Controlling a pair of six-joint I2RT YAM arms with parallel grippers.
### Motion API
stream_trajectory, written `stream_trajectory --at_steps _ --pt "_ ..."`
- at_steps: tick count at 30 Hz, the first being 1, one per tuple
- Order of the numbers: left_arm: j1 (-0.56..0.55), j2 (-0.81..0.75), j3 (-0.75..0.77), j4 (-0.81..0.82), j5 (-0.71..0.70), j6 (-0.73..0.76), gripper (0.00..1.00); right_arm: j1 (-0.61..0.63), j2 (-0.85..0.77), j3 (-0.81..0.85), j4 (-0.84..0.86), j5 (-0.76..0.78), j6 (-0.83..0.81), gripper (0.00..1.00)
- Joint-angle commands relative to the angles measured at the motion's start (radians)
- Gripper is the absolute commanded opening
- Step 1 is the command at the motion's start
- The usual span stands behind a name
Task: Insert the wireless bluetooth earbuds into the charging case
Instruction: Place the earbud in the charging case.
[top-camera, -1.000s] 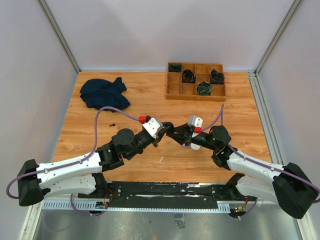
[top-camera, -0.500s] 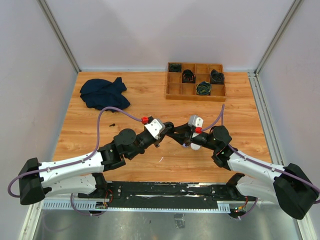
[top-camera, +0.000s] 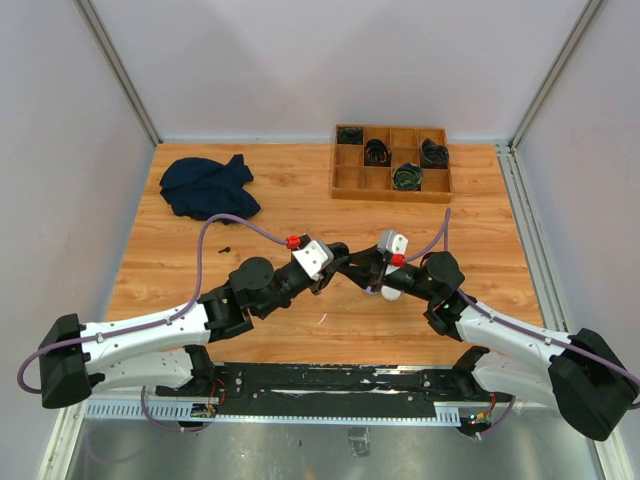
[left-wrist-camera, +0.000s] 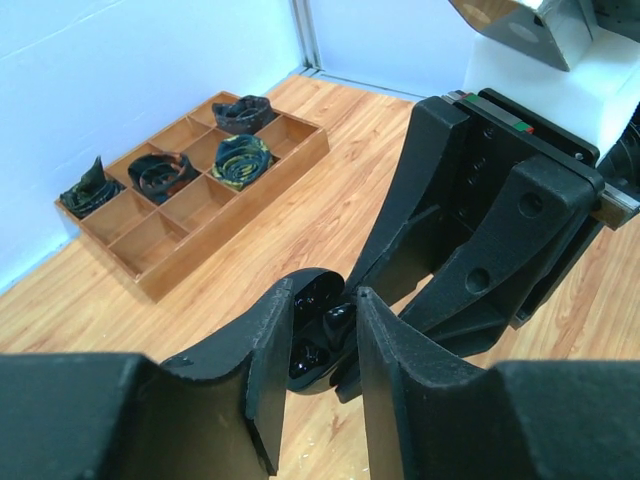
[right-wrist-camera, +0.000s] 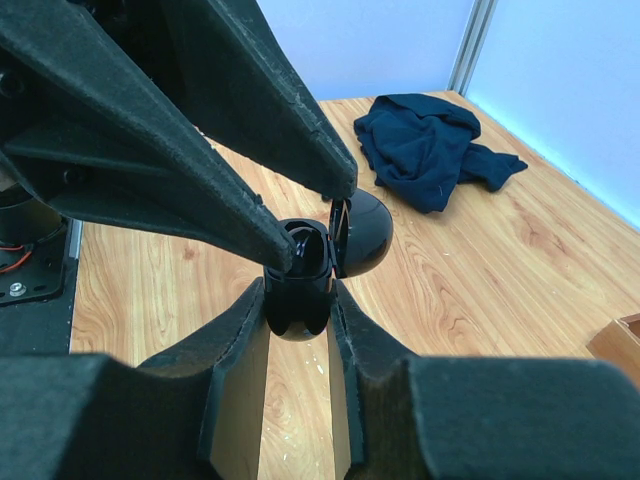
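Left wrist view: left gripper (left-wrist-camera: 328, 297) jaws slightly apart, tips flanking black earbud (left-wrist-camera: 338, 320) sitting in open charging case (left-wrist-camera: 308, 352). Right gripper (right-wrist-camera: 298, 285) clamped on case body, mid-frame. Wood-grain table (top-camera: 300, 200); navy cloth (top-camera: 208, 187) upper left, compartment tray (top-camera: 391, 163) upper right; pale walls. Earbud and case glossy black, lid hinged up.
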Motion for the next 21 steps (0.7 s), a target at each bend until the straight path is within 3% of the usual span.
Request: stream_trajectory --at_steps 1,10,14,21 --pt "-0.014 0.005 0.012 0.005 0.042 -0.009 0.37 -0.002 -0.019 0.001 0.07 -0.021 0.005 0.05" --pt "-0.014 -0.024 0.029 -0.004 -0.014 -0.084 0.5 -0.013 0.001 -0.017 0.083 -0.001 0.006 0.05" --pt "-0.012 -0.047 0.096 -0.106 -0.108 -0.169 0.53 -0.021 0.023 -0.033 0.094 0.022 0.01 0.05" --pt "-0.01 -0.073 0.184 -0.288 -0.211 -0.275 0.69 -0.03 0.059 -0.07 0.162 0.046 0.011 0.05"
